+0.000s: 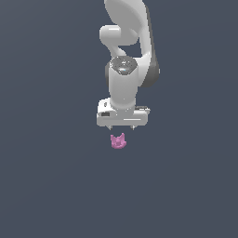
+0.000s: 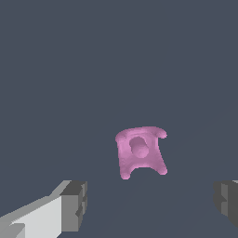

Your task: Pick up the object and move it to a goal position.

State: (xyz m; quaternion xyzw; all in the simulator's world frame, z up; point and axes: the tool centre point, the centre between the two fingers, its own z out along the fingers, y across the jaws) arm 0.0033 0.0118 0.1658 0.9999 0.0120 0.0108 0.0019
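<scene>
The object [image 1: 118,141] is a small pink-magenta lumpy thing with little prongs, lying on the dark grey floor. It also shows in the wrist view [image 2: 140,151], with a rounded bump in its middle. My gripper [image 1: 122,128] hangs just above it, a little to the exterior view's right of it. The jaws are wide apart and empty. In the wrist view my gripper [image 2: 151,207] has its two fingertips [image 2: 74,206] far apart, with the object lying beyond the gap between them and touching neither.
The white arm [image 1: 125,56] rises from the gripper toward the exterior view's top. The flat dark grey floor [image 1: 46,186] surrounds the object on all sides.
</scene>
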